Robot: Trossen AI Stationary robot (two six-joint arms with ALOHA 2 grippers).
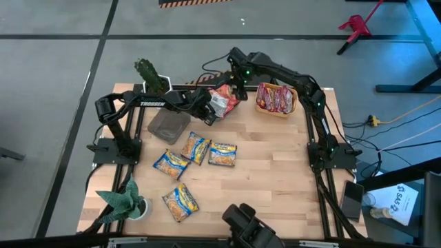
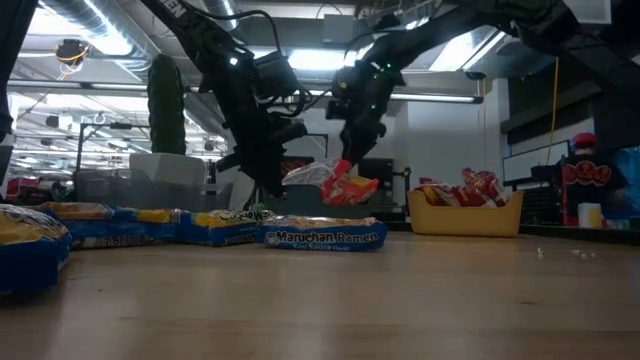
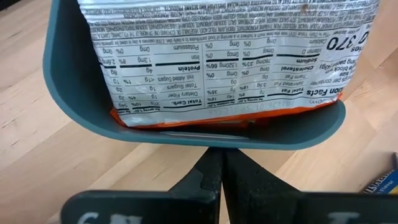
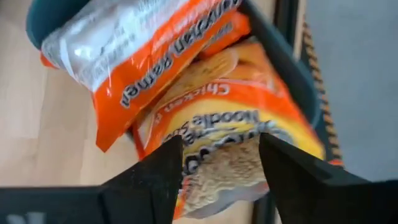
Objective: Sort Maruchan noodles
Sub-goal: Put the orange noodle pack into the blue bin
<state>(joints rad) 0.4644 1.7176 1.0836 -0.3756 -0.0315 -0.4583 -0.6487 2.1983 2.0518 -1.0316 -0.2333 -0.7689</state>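
A teal bin [image 3: 65,81] stands at the table's far middle and holds several orange Maruchan packets [image 1: 224,100], one lying back side up [image 3: 224,56]. My left gripper [image 1: 209,114] is shut at the bin's near wall. My right gripper [image 1: 239,86] hangs open just above the bin. Its fingers stand on either side of an orange-yellow chicken packet [image 4: 217,118] lying in the bin; I see no touch. Several blue-and-yellow packets [image 1: 196,147] lie flat on the wood. My left gripper has its shut fingertips [image 3: 217,163] against the outer side of the teal bin's near wall, just under the rim [image 3: 217,144]. The fingers slant down from the table's left. The rim hides the very tips, so I cannot tell whether they press or hook.
A grey bin [image 1: 167,124] sits left of the teal one. A yellow bin [image 1: 277,110] with red packets stands at the far right. Plants stand at the far left [image 1: 150,72] and near left [image 1: 127,200]. Bare wood lies at the near right.
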